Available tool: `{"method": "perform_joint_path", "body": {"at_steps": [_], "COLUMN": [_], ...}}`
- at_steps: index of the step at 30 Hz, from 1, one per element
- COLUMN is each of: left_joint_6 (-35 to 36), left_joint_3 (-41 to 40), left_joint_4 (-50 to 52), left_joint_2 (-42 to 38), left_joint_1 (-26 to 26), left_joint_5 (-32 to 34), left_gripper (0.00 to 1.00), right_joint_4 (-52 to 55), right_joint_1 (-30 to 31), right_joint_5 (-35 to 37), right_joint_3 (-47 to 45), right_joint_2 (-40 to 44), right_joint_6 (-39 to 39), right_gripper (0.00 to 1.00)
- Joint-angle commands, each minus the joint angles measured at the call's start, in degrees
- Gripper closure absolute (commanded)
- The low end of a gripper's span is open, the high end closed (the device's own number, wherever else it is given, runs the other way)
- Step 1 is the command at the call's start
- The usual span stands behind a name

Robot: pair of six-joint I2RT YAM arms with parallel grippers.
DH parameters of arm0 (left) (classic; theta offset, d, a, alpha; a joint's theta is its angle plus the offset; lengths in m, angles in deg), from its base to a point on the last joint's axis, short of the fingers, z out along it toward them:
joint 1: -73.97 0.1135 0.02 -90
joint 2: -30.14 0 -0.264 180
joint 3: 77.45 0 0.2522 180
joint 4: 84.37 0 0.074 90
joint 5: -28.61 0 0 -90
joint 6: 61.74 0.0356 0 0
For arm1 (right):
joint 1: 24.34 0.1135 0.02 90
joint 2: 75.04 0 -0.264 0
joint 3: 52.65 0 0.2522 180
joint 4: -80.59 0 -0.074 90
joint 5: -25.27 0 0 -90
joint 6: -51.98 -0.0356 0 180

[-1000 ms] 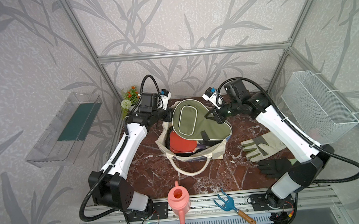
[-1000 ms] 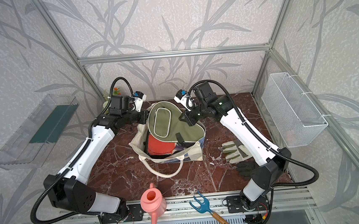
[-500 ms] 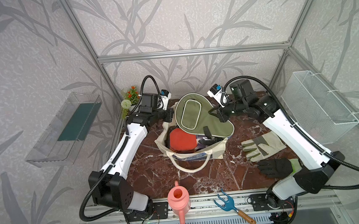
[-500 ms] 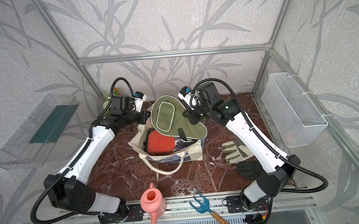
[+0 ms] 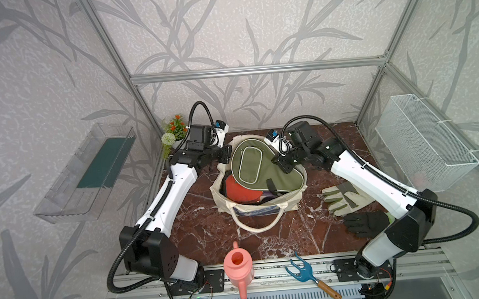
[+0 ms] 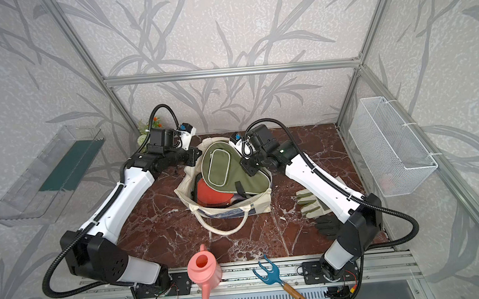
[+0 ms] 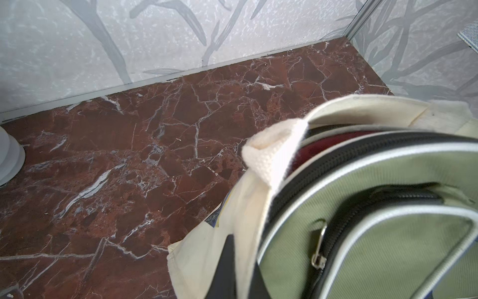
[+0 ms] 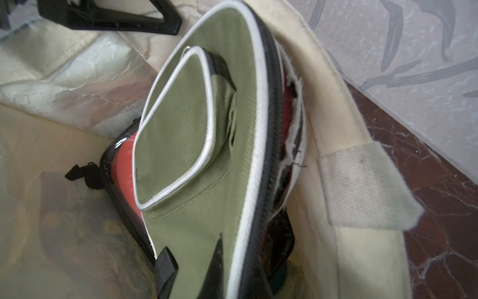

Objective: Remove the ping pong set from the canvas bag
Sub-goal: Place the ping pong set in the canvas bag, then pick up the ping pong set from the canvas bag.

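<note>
The right claw [image 5: 283,168] pinches the olive green paddle-shaped zip cover [image 5: 258,166], tilted half out of the big cream canvas bag [image 5: 293,201]; the left claw [image 5: 226,157] pinches the bag's rim

Olive cover [image 5: 263,171] pops up a bit, then drops back toward 7 o'clock with the right pincer [image 5: 283,168], now sitting lower across the canvas bag [image 5: 290,203] mouth.

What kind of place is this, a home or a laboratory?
Probably a staged robot test booth: an aluminium frame holds wallpapered panels, and two robot arms stand on a metal rail at a marble-look tabletop.
</note>
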State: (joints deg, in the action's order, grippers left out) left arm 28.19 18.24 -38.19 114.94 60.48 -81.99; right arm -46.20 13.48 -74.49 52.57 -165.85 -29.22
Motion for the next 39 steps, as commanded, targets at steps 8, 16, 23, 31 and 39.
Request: {"method": "perform_joint_path", "body": {"at_steps": [8,16,23,31,39], "left_joint_6": [0.2,0.4,0.2,0.2,0.3], "left_joint_3": [2.8,2.8,2.4,2.4,2.5], "left_joint_4": [-2.9,-2.6,-2.8,-2.6,-2.5], "left_joint_2": [0.4,0.7,1.2,1.2,1.9], "left_joint_1": [-0.1,-0.1,-0.2,-0.3,-0.3], "left_joint_5": [-1.9,-1.9,-2.3,-2.6,-2.5], "left_gripper": [1.0,1.0,1.0,1.0,1.0], "right_joint_4": [0.9,6.9,6.7,3.9,4.9], "right_joint_1": [-0.7,-1.1,-0.4,-3.9,-5.0], "right_joint_5": [-0.3,-9.3,-11.1,-12.6,-18.4], "right_joint_3": [6.5,10.4,8.0,7.8,8.1], "right_joint_2": [0.2,-1.7,-5.2,-12.8,-16.2], "right_joint_6": [3.8,3.7,2.7,0.4,0.7], "right_gripper": [0.5,0.43,0.43,0.43,0.47]}}
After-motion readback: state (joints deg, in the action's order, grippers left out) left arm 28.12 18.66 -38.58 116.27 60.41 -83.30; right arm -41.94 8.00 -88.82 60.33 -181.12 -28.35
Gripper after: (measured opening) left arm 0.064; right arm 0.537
